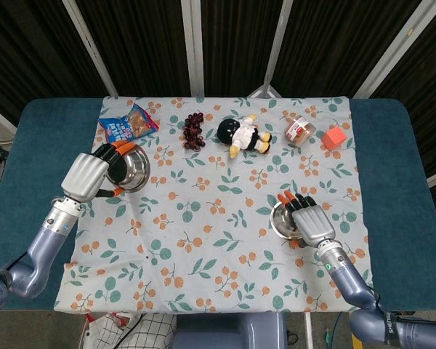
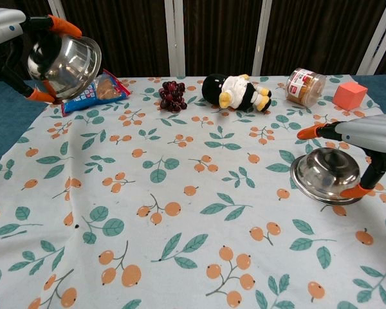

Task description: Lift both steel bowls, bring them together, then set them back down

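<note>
My left hand (image 1: 93,177) (image 2: 9,29) grips one steel bowl (image 1: 133,168) (image 2: 65,62) by its rim. That bowl is tilted and held well above the cloth at the far left, in front of the snack bag. The second steel bowl (image 1: 285,220) (image 2: 325,174) sits upside down on the floral cloth at the right. My right hand (image 1: 311,220) (image 2: 367,136) hovers over it with fingers spread. Its thumb tip reaches down by the near rim and the fingertips point past the far side. The right hand hides part of this bowl in the head view.
Along the back of the cloth lie a blue snack bag (image 1: 128,126), dark grapes (image 1: 195,130), a black-and-white plush toy (image 1: 243,134), a jar (image 1: 300,131) on its side and a red cube (image 1: 334,137). Blue table padding (image 1: 36,160) borders the cloth on both sides.
</note>
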Controlling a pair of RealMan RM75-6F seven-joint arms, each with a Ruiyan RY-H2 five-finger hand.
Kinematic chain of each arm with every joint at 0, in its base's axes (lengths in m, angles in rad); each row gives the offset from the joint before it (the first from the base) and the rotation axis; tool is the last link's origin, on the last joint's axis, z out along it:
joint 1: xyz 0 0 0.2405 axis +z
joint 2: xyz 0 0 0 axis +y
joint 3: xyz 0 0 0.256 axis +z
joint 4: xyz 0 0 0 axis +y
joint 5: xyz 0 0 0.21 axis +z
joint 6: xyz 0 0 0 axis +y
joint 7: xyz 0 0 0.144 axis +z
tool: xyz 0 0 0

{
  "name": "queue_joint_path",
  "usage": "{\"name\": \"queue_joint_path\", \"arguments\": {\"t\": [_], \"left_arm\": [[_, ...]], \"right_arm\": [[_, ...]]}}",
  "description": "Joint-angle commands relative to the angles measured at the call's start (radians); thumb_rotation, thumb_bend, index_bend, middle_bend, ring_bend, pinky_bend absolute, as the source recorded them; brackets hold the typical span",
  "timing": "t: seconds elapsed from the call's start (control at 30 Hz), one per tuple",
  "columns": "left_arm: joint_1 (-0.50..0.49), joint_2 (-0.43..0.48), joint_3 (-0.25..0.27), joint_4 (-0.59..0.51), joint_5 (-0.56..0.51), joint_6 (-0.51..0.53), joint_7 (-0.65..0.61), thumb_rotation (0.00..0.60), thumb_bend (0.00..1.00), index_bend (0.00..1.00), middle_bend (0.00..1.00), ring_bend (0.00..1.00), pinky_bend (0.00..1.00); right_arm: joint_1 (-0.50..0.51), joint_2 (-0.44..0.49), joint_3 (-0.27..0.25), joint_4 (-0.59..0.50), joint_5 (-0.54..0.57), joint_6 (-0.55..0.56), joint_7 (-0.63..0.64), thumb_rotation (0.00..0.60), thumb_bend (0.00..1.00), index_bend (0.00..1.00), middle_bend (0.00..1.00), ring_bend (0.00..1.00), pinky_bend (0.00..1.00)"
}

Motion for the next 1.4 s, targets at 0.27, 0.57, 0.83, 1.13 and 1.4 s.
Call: {"name": "queue_joint_path", "arguments": {"t": [0.27,0.57,0.83,1.13,1.4], "left_arm": [[-0.001,-0.009,-0.001,-0.006,-0.001,-0.013,0.027,0.600,0.42,0.56,0.73,0.57,0.68],[-0.005,-0.023,-0.003,0.008,-0.007,-0.030,0.036,0.600,0.42,0.56,0.73,0.57,0.68],[-0.007,-0.032,-0.005,0.021,-0.008,-0.039,0.033,0.600,0.42,0.56,0.73,0.57,0.68],[-0.014,-0.048,-0.006,0.061,-0.013,-0.060,0.012,0.600,0.42,0.56,0.73,0.57,0.68],[-0.018,-0.060,-0.005,0.097,-0.013,-0.073,-0.012,0.600,0.42,0.56,0.73,0.57,0.68]], "right_arm": [[0.031,-0.013,-0.023,0.042,0.056,-0.025,-0.007,0.600,0.25,0.00,0.00,0.00,0.15],[0.043,-0.008,-0.038,0.054,0.059,-0.031,0.014,0.600,0.25,0.00,0.00,0.00,0.22],[0.058,-0.016,-0.050,0.057,0.077,-0.040,0.016,0.600,0.25,0.00,0.00,0.00,0.35],[0.079,-0.053,-0.051,0.100,0.086,-0.038,0.020,0.600,0.24,0.28,0.33,0.38,0.66],[0.082,-0.079,-0.051,0.122,0.085,0.002,0.012,0.600,0.24,0.57,0.55,0.60,0.82]]}}
